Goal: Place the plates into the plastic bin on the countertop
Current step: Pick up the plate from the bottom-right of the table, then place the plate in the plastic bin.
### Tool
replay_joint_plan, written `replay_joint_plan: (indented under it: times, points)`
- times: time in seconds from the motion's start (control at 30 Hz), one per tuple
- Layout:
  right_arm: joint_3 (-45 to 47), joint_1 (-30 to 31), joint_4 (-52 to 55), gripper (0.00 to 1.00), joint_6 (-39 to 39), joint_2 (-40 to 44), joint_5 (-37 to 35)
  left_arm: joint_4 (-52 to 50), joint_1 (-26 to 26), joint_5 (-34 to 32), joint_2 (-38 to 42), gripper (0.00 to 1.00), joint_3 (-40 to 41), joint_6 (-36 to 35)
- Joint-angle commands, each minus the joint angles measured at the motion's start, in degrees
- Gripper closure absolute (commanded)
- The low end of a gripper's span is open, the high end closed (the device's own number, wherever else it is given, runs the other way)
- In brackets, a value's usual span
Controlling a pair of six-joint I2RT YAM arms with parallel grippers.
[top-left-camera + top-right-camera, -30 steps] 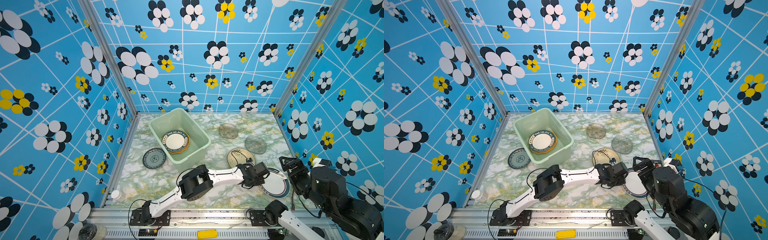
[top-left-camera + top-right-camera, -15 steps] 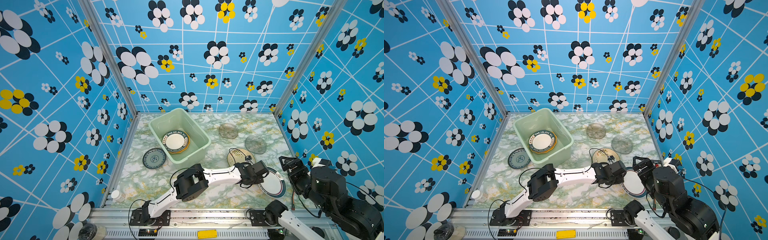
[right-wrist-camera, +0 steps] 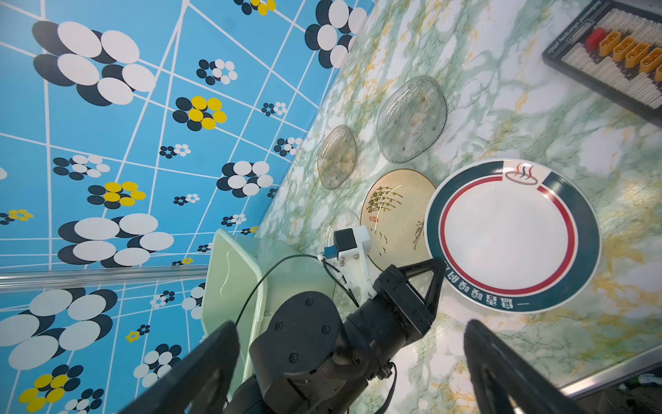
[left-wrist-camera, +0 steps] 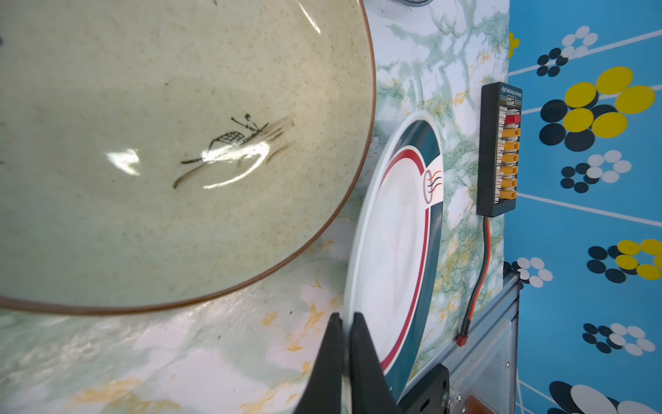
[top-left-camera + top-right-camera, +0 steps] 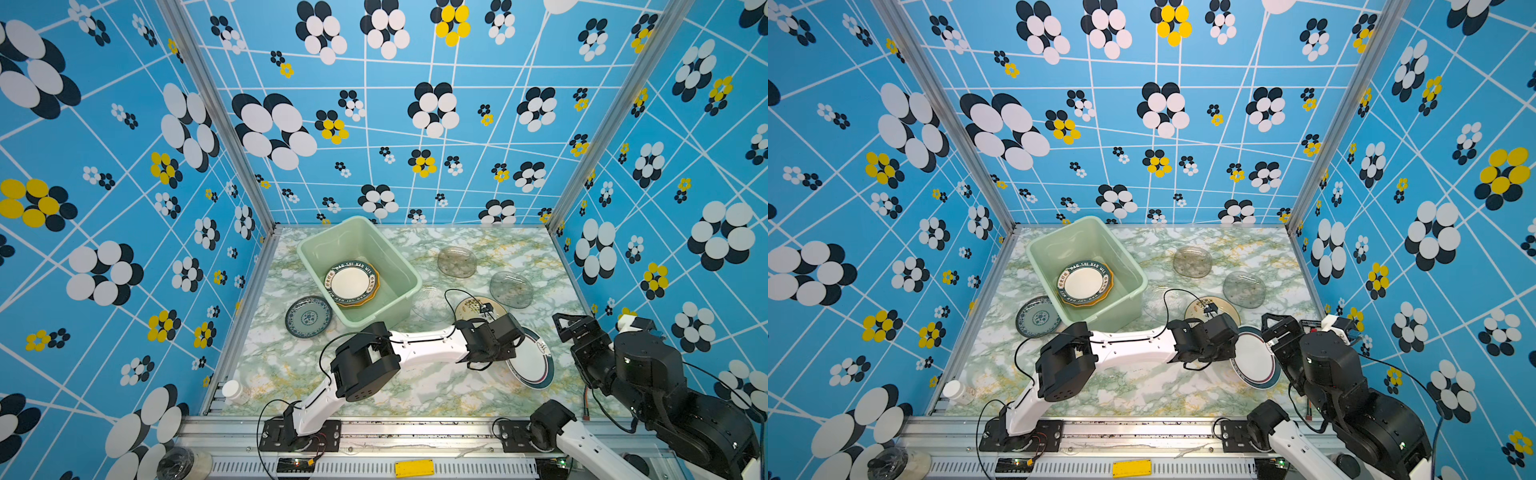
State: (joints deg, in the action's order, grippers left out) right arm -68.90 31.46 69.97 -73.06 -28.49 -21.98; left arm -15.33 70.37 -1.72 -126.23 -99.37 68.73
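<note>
Your left gripper (image 4: 346,324), clenched on the thin rim of the dark-rimmed white plate (image 5: 534,361), has tipped that edge up off the tabletop (image 5: 415,395) over the last second, near its front right corner. I judge the tilt is what gives it a firm hold. Your right gripper (image 5: 574,323) hangs spread wide beside the plate, holding nothing. The plastic bin (image 5: 353,239) sits toward the back left corner, with stacked plates already inside.

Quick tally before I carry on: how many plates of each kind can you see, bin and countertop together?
Clear glass plates: 3
White dark-rimmed plates: 2
Cream plate: 1
Blue-green patterned plate: 1
Yellow scalloped plate: 1
Total: 8 visible
</note>
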Motion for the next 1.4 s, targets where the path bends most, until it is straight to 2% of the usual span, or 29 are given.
replay_joint_plan:
  times: [0.0, 0.1, 0.23, 0.37, 0.53, 0.73, 0.9, 1.03, 1.17, 1.37]
  points:
    - [-0.3, -0.2, -1.7, 0.0, 1.4, 0.5, 0.4, 4.5, -0.6, 1.7, 4.1, 1.0, 0.6, -1.8]
    - [0.9, -0.2, -9.9, 0.01, 6.6, 1.5, 3.6, 5.6, -1.3, 1.7, 5.9, 1.0, 0.9, -1.4]
    - [2.1, -0.2, -17.4, 0.01, 9.7, 2.4, 5.6, 6.8, -2.7, 1.5, 8.3, 1.0, 1.2, -1.2]
    - [0.7, -0.2, -18.8, 0.01, 12.8, 0.9, 7.3, 7.8, -4.2, 0.8, 10.8, 1.0, 1.6, -1.1]
    - [-1.7, -0.2, -18.5, 0.06, 15.4, -1.2, 9.5, 9.6, -8.5, 0.5, 15.2, 1.0, 2.1, -1.2]
    - [-2.0, -0.2, -18.4, 0.11, 15.2, -2.0, 11.1, 7.6, -14.2, -0.6, 19.7, 1.0, -0.7, -4.5]
    - [-0.6, -0.2, -18.4, 0.12, 14.6, -1.5, 11.3, 6.5, -17.7, -1.9, 24.0, 1.0, 0.9, -6.1]
    - [1.4, -0.2, -18.7, 0.14, 14.4, -1.3, 12.1, 6.3, -19.3, -3.6, 28.5, 1.0, 4.2, -6.3]
    - [3.5, -0.2, -22.0, 0.21, 13.5, -2.6, 15.2, 4.5, -20.2, -4.9, 33.1, 1.0, 6.6, -6.8]
    - [2.7, -0.3, -27.9, 0.19, 14.3, -8.8, 20.8, 1.6, -20.4, -7.5, 40.5, 1.0, 11.7, -7.4]
